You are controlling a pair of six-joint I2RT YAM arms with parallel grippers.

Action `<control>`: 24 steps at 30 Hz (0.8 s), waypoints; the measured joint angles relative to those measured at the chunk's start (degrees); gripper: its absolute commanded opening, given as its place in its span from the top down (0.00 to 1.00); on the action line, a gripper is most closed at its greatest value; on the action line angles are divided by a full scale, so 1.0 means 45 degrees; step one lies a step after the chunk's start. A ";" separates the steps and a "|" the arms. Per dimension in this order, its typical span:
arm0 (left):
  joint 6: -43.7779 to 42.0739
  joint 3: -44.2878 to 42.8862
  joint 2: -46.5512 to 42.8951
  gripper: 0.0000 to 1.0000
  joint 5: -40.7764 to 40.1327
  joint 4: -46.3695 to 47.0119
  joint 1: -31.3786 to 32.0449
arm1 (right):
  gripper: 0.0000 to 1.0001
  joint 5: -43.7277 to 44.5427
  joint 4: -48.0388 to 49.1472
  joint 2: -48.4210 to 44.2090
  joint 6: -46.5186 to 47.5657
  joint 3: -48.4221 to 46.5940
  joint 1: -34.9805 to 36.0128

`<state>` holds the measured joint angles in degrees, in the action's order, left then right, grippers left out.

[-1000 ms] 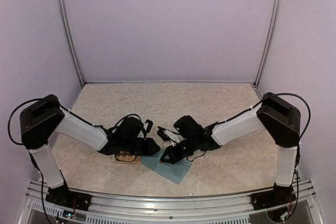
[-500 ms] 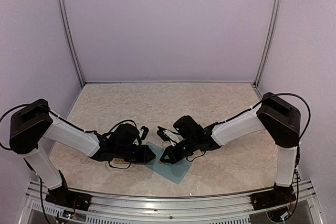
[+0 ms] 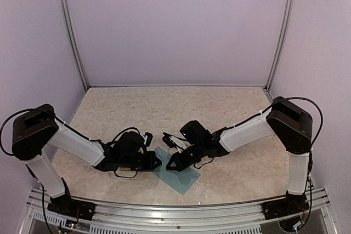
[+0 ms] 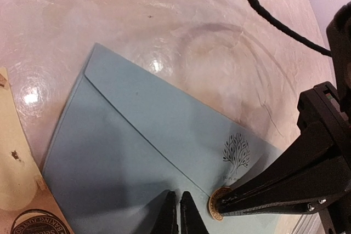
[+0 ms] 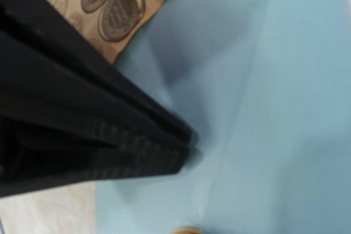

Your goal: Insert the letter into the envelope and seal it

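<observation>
- The teal envelope (image 4: 137, 135) lies flat on the table (image 4: 164, 15), in the lower middle of the overhead view. In the left wrist view it fills the lower half of the frame, with its flap (image 4: 181, 119) folded down.
- A round gold sticker (image 4: 216, 212) sits at the flap's point, low and right of centre.
- My right gripper (image 4: 233, 198) enters from the right edge, jaws together, with its tip on that sticker.
- My left gripper (image 4: 175, 215) is at bottom centre, fingers pressed together on nothing, over the envelope just left of the sticker.
- The tan sticker sheet (image 4: 16, 190) lies along the envelope's lower left edge.
</observation>
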<state>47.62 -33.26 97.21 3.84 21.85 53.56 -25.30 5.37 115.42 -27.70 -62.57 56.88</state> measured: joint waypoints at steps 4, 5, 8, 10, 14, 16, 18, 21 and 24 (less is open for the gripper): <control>0.0136 0.0000 0.0097 0.97 -0.0044 0.0170 0.0029 | 1.00 -0.0053 -0.0073 0.0000 0.0015 -0.0019 0.0000; 0.0180 0.0000 0.0102 0.97 -0.0053 0.0189 0.0034 | 1.00 -0.0063 -0.0078 0.0000 0.0015 -0.0019 0.0000; 0.0272 0.0000 0.0107 0.97 -0.0068 0.0189 0.0039 | 1.00 -0.0131 -0.0092 0.0068 0.0039 -0.0087 0.0005; 0.0306 0.0000 0.0107 0.97 -0.0078 0.0189 0.0044 | 1.00 -0.0151 -0.0146 0.0092 0.0063 -0.0141 0.0005; 0.0379 0.0000 0.0107 0.97 -0.0136 0.0189 0.0063 | 1.00 -0.0204 -0.0257 0.0180 0.0160 -0.0296 0.0024; 0.0408 0.0000 0.0112 0.97 -0.0155 0.0189 0.0078 | 1.00 -0.0209 -0.0267 0.0209 0.0204 -0.0340 0.0044; 0.0418 -0.0005 0.0126 0.97 -0.0189 0.0214 0.0097 | 1.00 -0.0209 -0.0272 0.0214 0.0253 -0.0350 0.0068; 0.0418 -0.0005 0.0151 0.97 -0.0199 0.0267 0.0112 | 1.00 -0.0214 -0.0277 0.0214 0.0287 -0.0350 0.0107; 0.0418 -0.0005 0.0155 0.97 -0.0199 0.0277 0.0112 | 1.00 -0.0194 -0.0282 0.0214 0.0291 -0.0350 0.0155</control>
<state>49.50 -33.28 97.91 2.94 23.09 54.06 -26.17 4.10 116.38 -26.39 -64.14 57.58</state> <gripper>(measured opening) 0.029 0.003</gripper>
